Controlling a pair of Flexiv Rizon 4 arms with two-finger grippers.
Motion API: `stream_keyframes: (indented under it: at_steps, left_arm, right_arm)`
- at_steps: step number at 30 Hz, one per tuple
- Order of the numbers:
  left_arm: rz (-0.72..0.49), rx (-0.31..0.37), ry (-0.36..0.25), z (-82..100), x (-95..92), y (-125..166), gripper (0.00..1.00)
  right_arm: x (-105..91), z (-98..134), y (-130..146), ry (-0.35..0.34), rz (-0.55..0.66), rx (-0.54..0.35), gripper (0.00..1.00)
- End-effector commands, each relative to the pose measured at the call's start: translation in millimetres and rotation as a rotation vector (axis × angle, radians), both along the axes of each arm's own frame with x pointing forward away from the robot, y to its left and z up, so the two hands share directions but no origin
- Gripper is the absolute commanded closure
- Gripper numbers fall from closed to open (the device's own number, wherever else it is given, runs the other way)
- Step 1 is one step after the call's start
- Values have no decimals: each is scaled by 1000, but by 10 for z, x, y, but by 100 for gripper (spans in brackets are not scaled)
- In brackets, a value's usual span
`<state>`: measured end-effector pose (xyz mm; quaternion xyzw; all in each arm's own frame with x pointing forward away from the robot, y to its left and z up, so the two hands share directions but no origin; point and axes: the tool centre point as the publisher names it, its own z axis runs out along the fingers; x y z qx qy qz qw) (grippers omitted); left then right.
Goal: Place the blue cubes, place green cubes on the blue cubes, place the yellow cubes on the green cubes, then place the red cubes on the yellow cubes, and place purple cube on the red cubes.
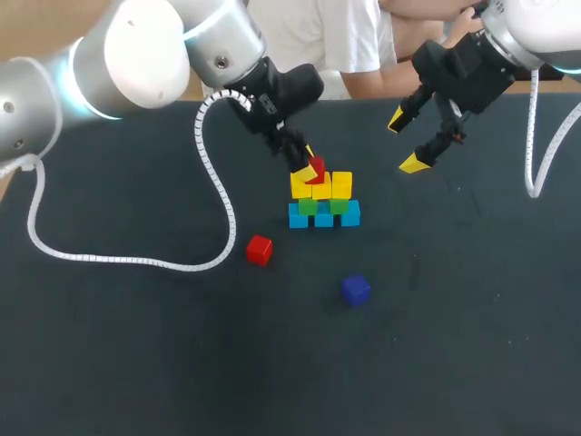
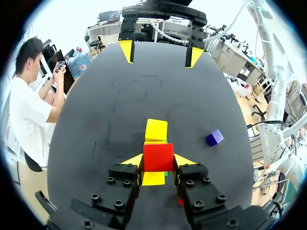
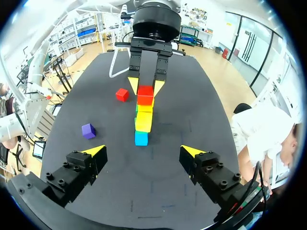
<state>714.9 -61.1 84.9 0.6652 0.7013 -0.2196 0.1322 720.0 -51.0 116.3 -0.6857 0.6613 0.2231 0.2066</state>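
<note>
Head view: the left gripper (image 1: 312, 163) clamps a red cube (image 1: 317, 170) just over the yellow cubes (image 1: 330, 185) of the stack toward the table's (image 1: 136, 363) far edge. A spare red cube (image 1: 260, 249) and the purple cube (image 1: 356, 290) lie nearer the middle.

Left wrist view: both fingers pinch the cube, with yellow beneath.

Right wrist view: the right gripper (image 3: 143, 152) gapes wide and empty.

The red layer is in hand. The next move, I judge, is to lower it squarely and let go.

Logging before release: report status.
Left gripper shut on red cube over yellow cubes. Right gripper open, standing off. Second red cube, purple cube loose, not in the way.
</note>
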Motion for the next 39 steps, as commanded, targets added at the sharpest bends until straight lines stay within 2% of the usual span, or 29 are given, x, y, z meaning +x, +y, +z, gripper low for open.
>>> stream_keyframes:
  at_steps: [1, 24, 25, 27, 32, 35, 39]
  left_arm:
    - [-3, 3, 6, -2, 27, -5, 100]
    - [-5, -2, 5, -17, 53, -27, 100]
    - [-6, -1, 6, -18, 51, -25, 99]
    - [-10, 2, 6, -20, 48, -19, 84]
    - [-8, 3, 4, -25, 51, -14, 93]
    - [-9, 3, 3, -24, 60, -11, 86]
    - [-13, 4, 1, -18, 77, -21, 86]
  right_arm:
    - [3, -1, -1, 0, 1, 1, 0]
    - [3, -1, -1, 0, 1, 1, 0]
    - [3, -1, -1, 0, 1, 1, 0]
    - [3, -1, -1, 0, 1, 1, 0]
    - [3, -1, -1, 0, 1, 1, 0]
    - [3, -1, -1, 0, 1, 1, 0]
    - [3, -1, -1, 0, 1, 1, 0]
